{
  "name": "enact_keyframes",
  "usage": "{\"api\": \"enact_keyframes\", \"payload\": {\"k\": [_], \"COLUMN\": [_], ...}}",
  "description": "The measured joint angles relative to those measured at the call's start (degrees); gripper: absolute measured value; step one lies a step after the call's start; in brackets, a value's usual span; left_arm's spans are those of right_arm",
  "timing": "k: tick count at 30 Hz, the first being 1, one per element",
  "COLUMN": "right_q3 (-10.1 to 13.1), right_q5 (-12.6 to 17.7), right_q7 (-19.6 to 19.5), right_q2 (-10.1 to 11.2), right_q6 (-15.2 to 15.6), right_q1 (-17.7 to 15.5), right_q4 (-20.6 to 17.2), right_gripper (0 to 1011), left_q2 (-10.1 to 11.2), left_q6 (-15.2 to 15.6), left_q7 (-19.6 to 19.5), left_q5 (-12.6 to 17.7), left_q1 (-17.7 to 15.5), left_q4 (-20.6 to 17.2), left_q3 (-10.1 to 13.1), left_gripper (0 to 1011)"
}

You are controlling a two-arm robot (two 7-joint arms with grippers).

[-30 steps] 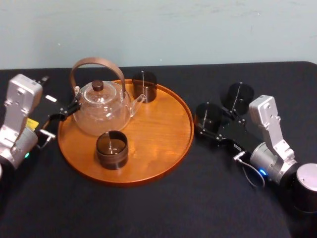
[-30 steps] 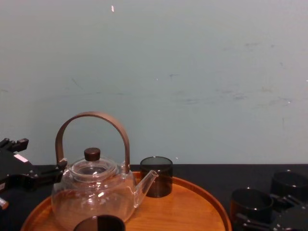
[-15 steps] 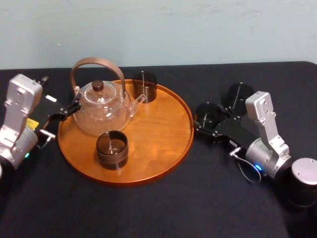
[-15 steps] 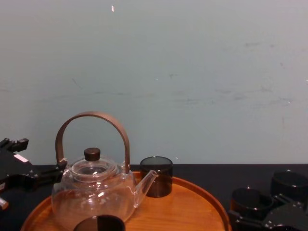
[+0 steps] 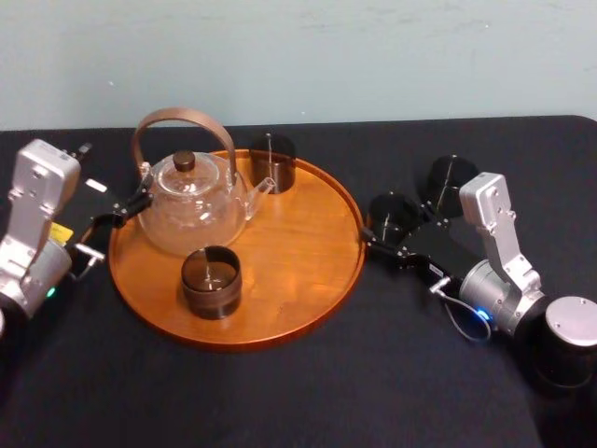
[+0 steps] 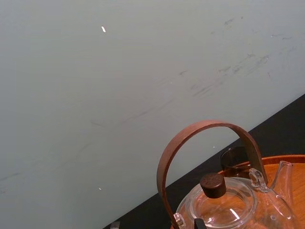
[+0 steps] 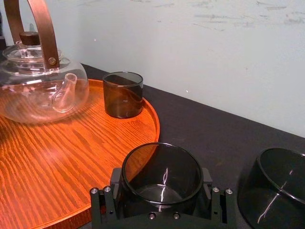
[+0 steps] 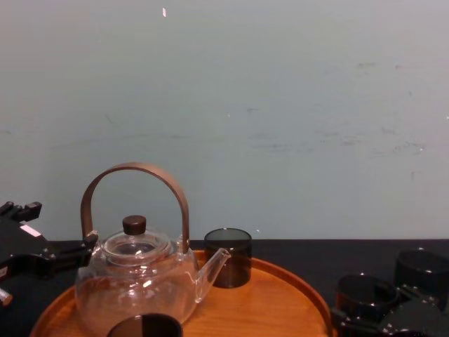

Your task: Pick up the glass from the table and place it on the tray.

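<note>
The glass (image 5: 392, 216), dark and smoky, stands on the black table (image 5: 280, 392) just right of the round wooden tray (image 5: 347, 266). My right gripper (image 5: 394, 227) is open, with one finger on each side of that glass (image 7: 161, 177), close to its walls. From the chest, the glass (image 8: 365, 293) sits low at the right. My left gripper (image 5: 117, 191) is parked open at the tray's left edge, beside the glass teapot (image 5: 191, 207).
Two more dark glasses stand on the tray, one at the back (image 5: 271, 161) and one at the front (image 5: 211, 280). Another dark glass (image 5: 451, 181) stands on the table just behind my right gripper. The table's front is bare.
My right gripper has slid left toward the tray, so its fingers now reach around the glass. The glass and the left arm have not moved.
</note>
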Motion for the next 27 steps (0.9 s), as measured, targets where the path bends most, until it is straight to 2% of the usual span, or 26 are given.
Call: {"api": "enact_keyframes", "payload": {"k": [27], "right_q3": [0.53], "right_q5": [-0.08], "right_q7": [1.28], "right_q2": [-0.79], "right_q6": [-0.4], "right_q1": [0.87], "right_q4": [1.33], "right_gripper": [998], "left_q2": [0.0], "left_q6": [0.0], "left_q7": [0.0], "left_q5": [0.0], "left_q1": [0.0], "left_q4": [0.0], "left_q3": [0.0], "left_gripper": [1010]}}
